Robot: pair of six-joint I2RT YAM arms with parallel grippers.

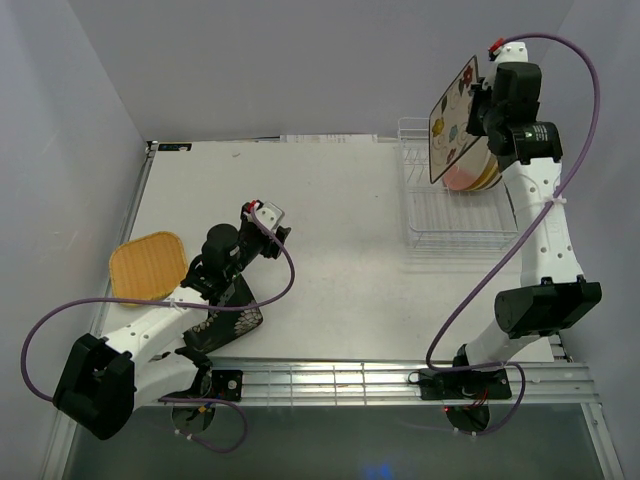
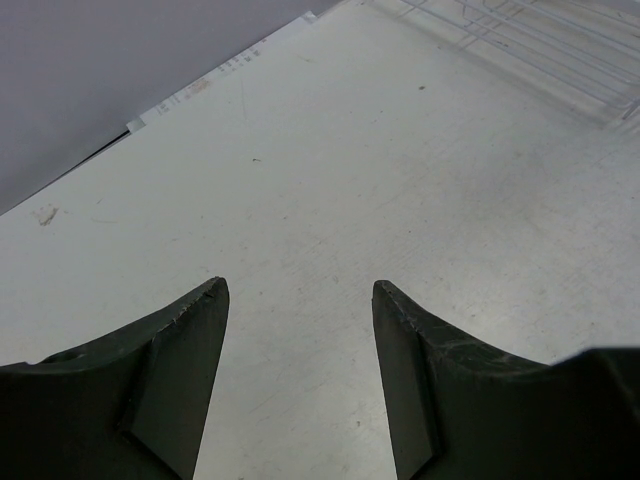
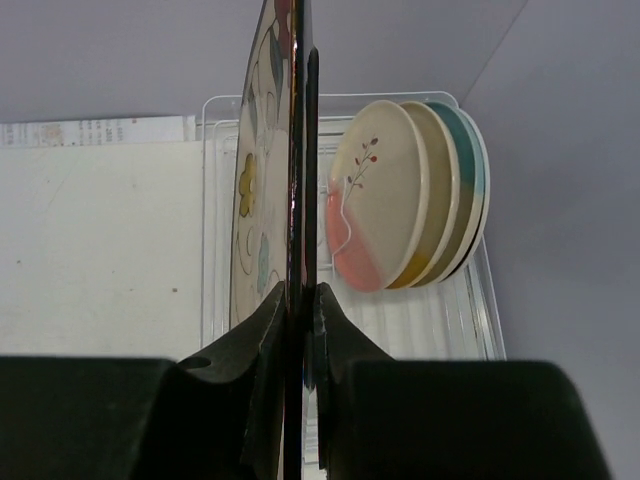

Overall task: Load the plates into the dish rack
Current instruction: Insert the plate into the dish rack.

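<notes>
Round plates (image 3: 385,200) racked; right tool (image 3: 300,292) clamps flowered plate (image 1: 455,118) above rack (image 1: 445,225); left tool (image 2: 300,288) open, empty; orange plate (image 1: 148,265), black plate (image 1: 226,320) unloaded lower left.

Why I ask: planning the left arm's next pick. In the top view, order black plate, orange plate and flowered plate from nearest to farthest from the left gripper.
From the left gripper:
1. Black plate, near-left.
2. Orange plate, left edge.
3. Flowered plate, far right, raised.
</notes>
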